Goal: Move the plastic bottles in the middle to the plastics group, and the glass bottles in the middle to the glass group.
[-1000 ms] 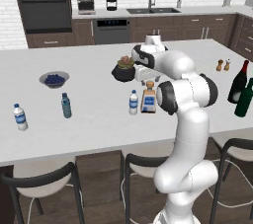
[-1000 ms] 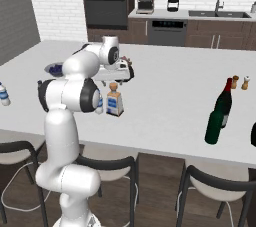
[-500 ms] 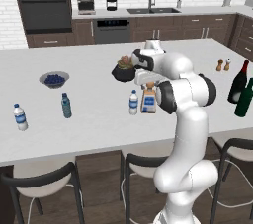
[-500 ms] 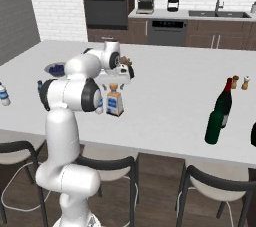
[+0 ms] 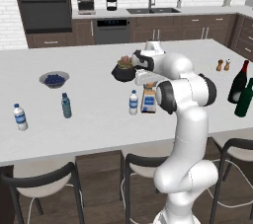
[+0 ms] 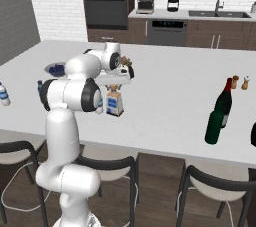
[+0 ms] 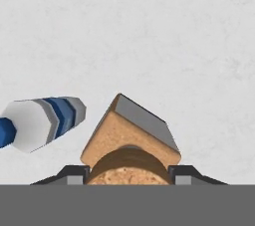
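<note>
The gripper [image 7: 128, 176] stands directly over the square glass bottle [image 5: 148, 98], its fingertips [image 7: 74, 175] flanking the tan stopper [image 7: 130, 168]; whether they press it I cannot tell. The small water bottle [image 5: 133, 102] stands just at the square bottle's 9 o'clock on the tabletop [image 5: 94, 114]. The green wine bottle [image 5: 244, 98] stands far off at 3 o'clock beside the red-necked one [image 5: 237, 83].

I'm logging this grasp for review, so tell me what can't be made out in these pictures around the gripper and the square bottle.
- Gripper: a grey band in the hand view hides what lies below the fingertips, so contact with the tan stopper is uncertain.
- Square bottle: in the left base view the gripper covers part of its stopper.
- Square bottle's label: too small to read in the right base view.
- Small water bottle: cut by the hand view's left edge.
</note>
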Controlling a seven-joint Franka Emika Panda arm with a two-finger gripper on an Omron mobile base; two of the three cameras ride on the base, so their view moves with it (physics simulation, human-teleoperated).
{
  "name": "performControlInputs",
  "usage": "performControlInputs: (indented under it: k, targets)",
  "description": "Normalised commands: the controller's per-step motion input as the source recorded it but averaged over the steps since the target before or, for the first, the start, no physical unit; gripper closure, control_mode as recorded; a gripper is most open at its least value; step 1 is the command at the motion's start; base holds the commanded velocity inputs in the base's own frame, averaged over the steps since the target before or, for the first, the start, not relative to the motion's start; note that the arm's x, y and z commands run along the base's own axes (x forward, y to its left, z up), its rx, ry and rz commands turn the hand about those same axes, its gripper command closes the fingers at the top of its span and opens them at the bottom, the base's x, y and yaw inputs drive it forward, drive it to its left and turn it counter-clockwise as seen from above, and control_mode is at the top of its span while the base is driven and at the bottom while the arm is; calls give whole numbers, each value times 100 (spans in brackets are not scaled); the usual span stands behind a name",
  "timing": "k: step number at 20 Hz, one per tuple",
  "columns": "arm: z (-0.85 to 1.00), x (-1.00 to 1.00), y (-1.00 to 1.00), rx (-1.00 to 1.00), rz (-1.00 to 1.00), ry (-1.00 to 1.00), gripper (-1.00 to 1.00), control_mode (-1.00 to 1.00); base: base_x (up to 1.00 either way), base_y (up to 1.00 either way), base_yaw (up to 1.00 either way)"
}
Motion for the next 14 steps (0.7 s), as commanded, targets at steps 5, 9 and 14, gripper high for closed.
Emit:
performControlInputs:
  k: [5,9,14]
  targets:
    - [9,0,-7,0,0,0,100,-100,0,0,0]
    - [32,0,-34,0,-1,1,100,-100,0,0,0]
    - [22,-15,-73,0,-5,0,100,-100,0,0,0]
